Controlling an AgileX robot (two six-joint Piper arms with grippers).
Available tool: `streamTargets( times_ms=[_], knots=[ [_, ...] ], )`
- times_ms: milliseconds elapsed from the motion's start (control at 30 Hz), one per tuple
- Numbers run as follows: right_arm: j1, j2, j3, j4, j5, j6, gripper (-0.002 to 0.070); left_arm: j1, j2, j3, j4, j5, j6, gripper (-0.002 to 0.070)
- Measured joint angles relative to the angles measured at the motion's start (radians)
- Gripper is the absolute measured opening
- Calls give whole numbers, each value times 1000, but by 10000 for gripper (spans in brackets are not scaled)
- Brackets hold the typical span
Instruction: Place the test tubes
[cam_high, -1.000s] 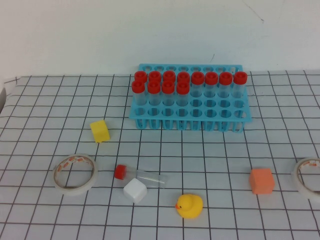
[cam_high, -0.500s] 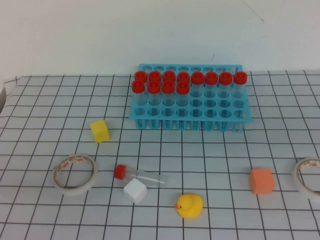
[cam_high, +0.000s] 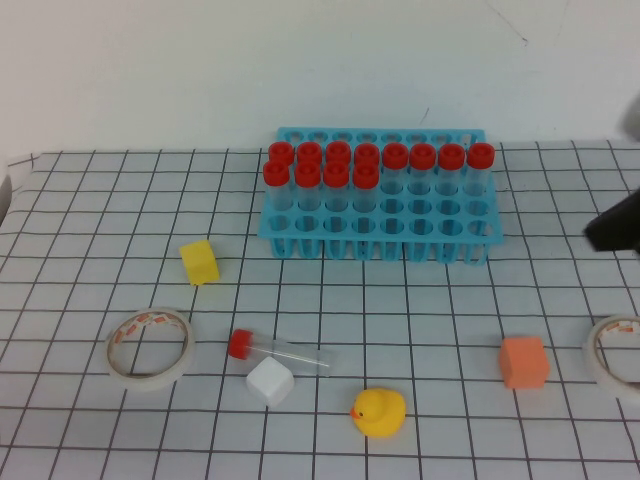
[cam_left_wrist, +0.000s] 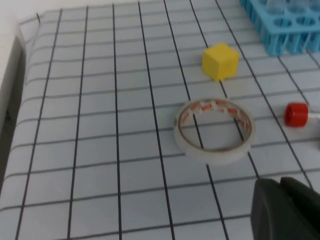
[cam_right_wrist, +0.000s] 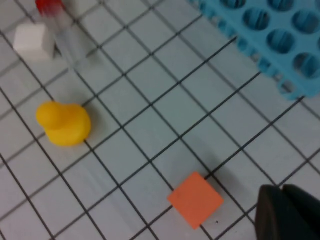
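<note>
Smooth plastic rack (cam_high: 380, 238) and clear, glossy tube (cam_high: 287, 351).

Seeing left gripper (cam_left_wrist: 279, 186) w/ jaws pressed together, hovering low on robot's L side, pointed fwd & down. Same deal w/ right gripper (cam_right_wrist: 281, 192): closed tight, angled down on R side. Just a dark bit of right arm (cam_high: 617, 222) at R edge of high cam.

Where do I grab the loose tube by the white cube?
Take the tube from above by its clear body right of the white cube, jaws across it: it lies flat, cap left. Right gripper, shut, hangs by the orange cube; left gripper, shut, by the left tape.
</note>
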Motion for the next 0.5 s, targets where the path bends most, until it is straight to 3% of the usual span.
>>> streamTargets(
  times_ms=[233, 500],
  knots=[
    [306, 204, -173, -257, 14, 119, -1, 0, 0, 21, -7, 19, 22, -1],
    [604, 435, -379, -375, 38, 130, -1, 0, 0, 23, -26, 15, 24, -1]
  ],
)
